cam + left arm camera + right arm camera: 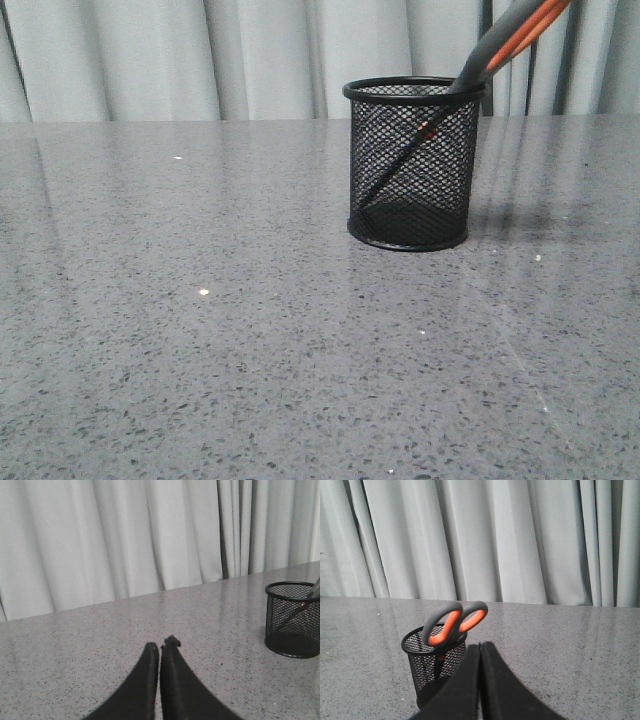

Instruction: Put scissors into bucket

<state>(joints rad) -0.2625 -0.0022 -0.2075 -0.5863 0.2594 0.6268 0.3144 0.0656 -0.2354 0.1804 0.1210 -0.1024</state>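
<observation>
Scissors (454, 623) stand tilted, blades down, inside the bucket (413, 165).

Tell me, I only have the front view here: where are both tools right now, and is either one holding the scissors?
Observer: Neither. The right wrist view shows the right tool shut on nothing, near the bucket.
Operator: And the left one?
Observer: The left tool is shut too, over bare table, well apart from the bucket.
Operator: My view cuts off the handles. Are they whole?
Observer: Yes. The scissors show both orange-lined loops above the rim, leaning against it, blades down inside.
</observation>
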